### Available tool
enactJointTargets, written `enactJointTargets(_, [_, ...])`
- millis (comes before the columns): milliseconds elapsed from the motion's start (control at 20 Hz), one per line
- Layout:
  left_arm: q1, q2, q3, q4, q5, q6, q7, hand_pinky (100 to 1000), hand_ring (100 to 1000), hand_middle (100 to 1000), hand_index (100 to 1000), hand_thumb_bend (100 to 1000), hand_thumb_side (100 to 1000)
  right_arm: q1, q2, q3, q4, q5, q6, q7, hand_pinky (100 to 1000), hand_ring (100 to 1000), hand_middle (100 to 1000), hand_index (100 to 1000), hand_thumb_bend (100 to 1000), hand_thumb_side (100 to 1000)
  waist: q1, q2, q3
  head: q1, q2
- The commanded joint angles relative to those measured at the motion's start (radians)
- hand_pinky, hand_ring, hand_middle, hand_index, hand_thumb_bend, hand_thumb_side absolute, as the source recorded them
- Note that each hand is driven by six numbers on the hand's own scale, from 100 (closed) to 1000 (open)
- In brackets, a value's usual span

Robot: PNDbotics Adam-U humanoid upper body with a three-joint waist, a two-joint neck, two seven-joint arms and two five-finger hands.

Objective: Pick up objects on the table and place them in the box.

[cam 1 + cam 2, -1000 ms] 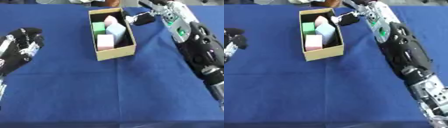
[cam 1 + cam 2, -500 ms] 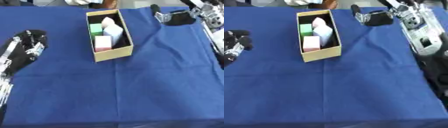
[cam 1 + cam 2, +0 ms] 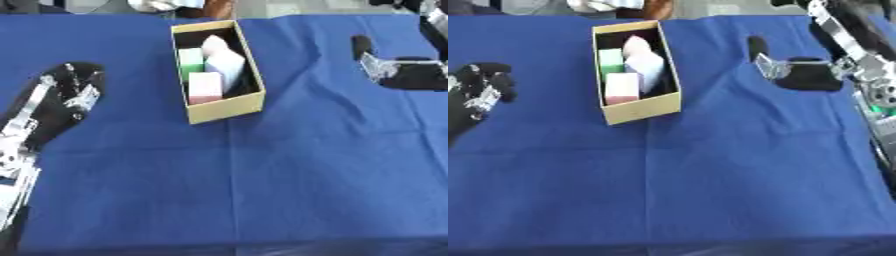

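Observation:
A narrow cardboard box [image 3: 225, 108] lies on the blue cloth left of centre. Inside it are a green block [image 3: 190, 58], a pink block [image 3: 206, 85], a pale lavender block [image 3: 227, 65] and a rounded pale pink thing [image 3: 213, 44]. My right hand [image 3: 808, 76] hovers well to the right of the box, open, thumb raised, with nothing in it. At the left edge my left hand [image 3: 60, 98] hovers open above the cloth, holding nothing. No loose object shows on the cloth outside the box.
The blue cloth [image 3: 262, 175] covers the whole table down to its front edge at the bottom. Beyond the far edge sit white and brown things [image 3: 179, 5]. My right forearm [image 3: 859, 45] comes in from the upper right.
My right hand has drawn back from the box's far end to the right and nearer to me, empty. The left hand has moved slightly right; the view has shifted a little.

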Motion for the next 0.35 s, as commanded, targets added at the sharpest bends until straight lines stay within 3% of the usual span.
enactJointTargets(50, [0.002, -0.001, 0.014, -0.03, 0.019, -0.02, 0.023, 647, 604, 585, 761, 209, 542, 0.024, 0.04, -0.022, -0.028, -0.04, 0.005, -0.034, 826, 864, 792, 939, 100, 385, 0.004, -0.02, -0.007, 0.021, 0.005])
enactJointTargets(350, [0.027, -0.034, 0.019, -0.035, 0.048, -0.045, 0.047, 641, 601, 582, 757, 209, 550, 0.104, 0.146, -0.017, -0.012, -0.151, 0.013, -0.065, 822, 847, 764, 914, 100, 555, 0.015, -0.011, -0.017, 0.057, 0.005])
